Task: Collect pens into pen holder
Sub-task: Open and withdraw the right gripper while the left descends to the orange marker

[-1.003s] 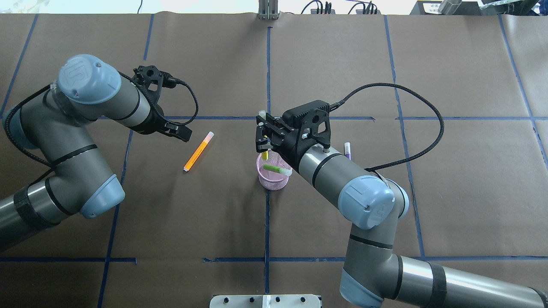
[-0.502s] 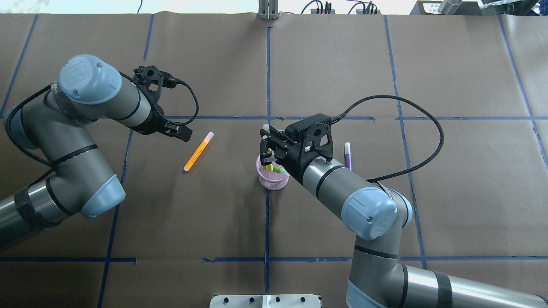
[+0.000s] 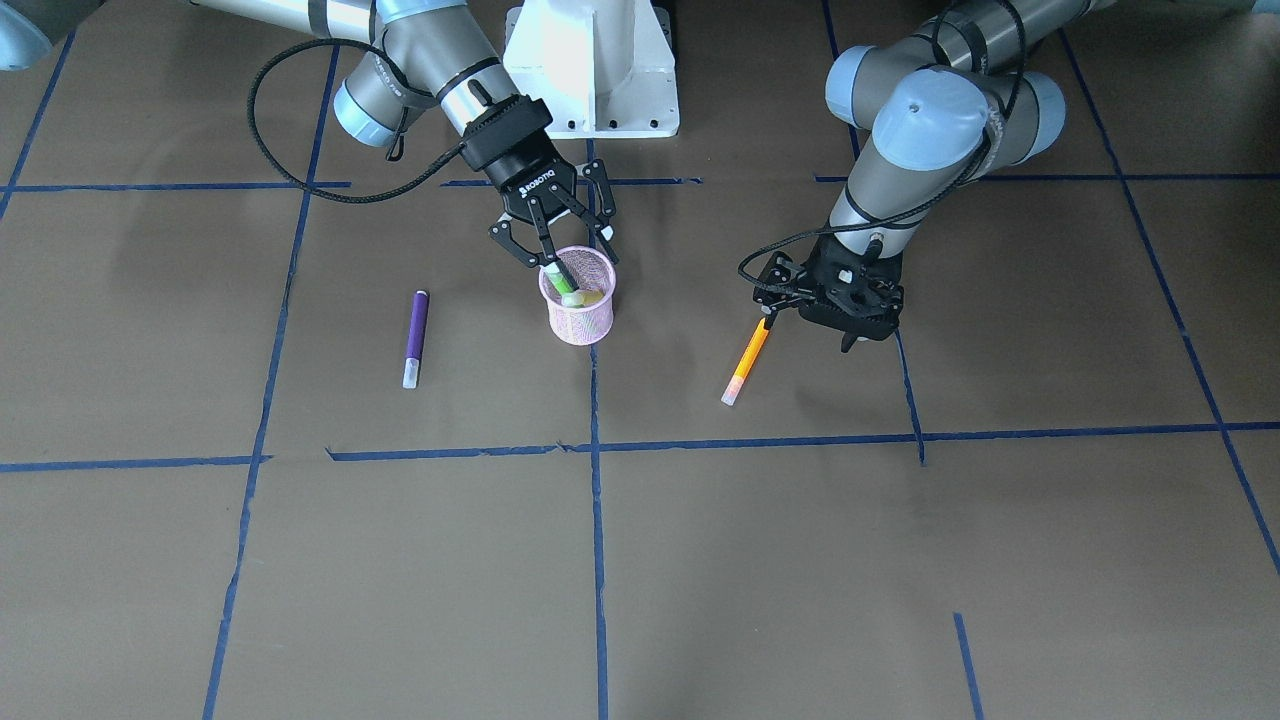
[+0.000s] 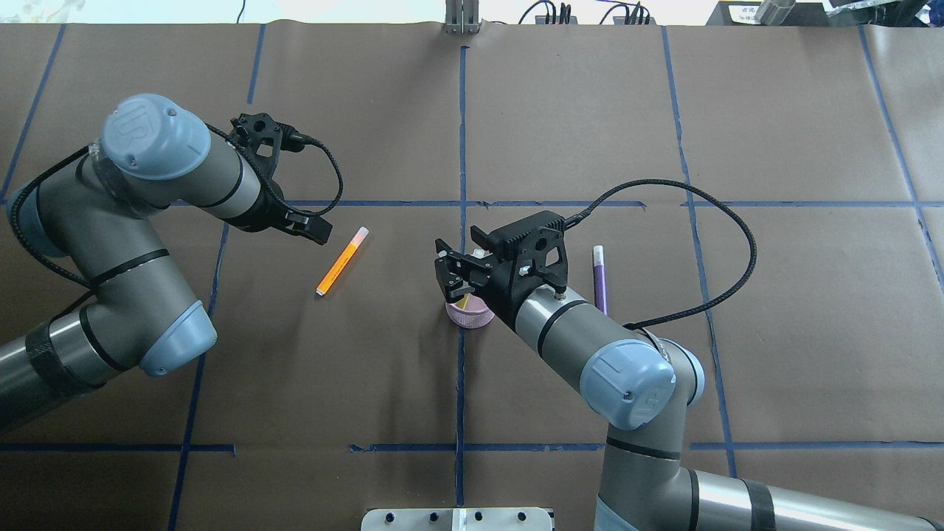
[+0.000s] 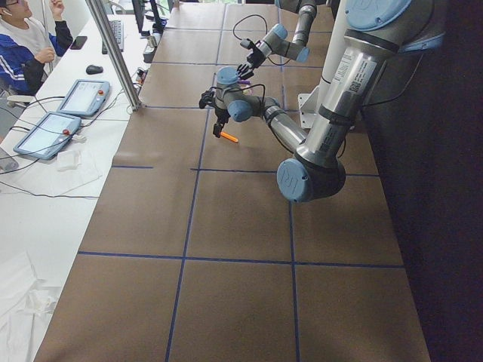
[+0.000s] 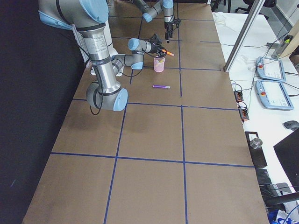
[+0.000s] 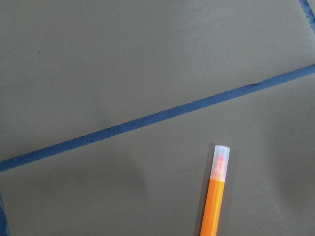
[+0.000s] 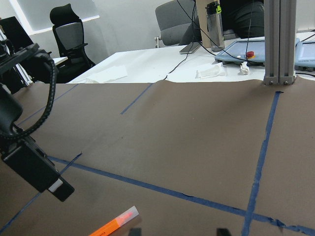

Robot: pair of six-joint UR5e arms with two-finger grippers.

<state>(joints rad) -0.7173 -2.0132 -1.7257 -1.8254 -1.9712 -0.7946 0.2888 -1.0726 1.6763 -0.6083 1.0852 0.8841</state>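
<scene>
Worktop (image 4: 332, 383): brown paper, gridded with blue tape lines.

Pen holder (image 3: 580, 318) (image 4: 468, 317): pink mesh cup, upright, near the centre of the worktop on the middle tape line. 2 pens inside it, the green and the yellow pen (image 3: 563, 284), leaning with their upper ends above the rim.

Right gripper (image 3: 560, 255) (image 4: 456, 274): directly above the holder, pointing at a shallow slant. Jaws about half open. In the front view they frame the green pen's top end; contact with pen or rim cannot be told.

Purple pen (image 4: 599, 279) (image 3: 415, 328): flat on the worktop on the robot's right of the holder, well clear of it, pale cap end pointing to the far side. The worktop between it and the holder is clear.

Orange pen (image 4: 342, 261) (image 3: 747, 360) (image 7: 214, 206): flat on the worktop on the robot's left of the holder, lying at a slant, pale cap at the far end.

Left gripper (image 4: 313, 229): hangs near the orange pen, to its left, apart from it. Its jaws are wide open. Its wrist camera looks down on the pen's cap end and a tape line.

2 pens out of the holder, 2 in.
</scene>
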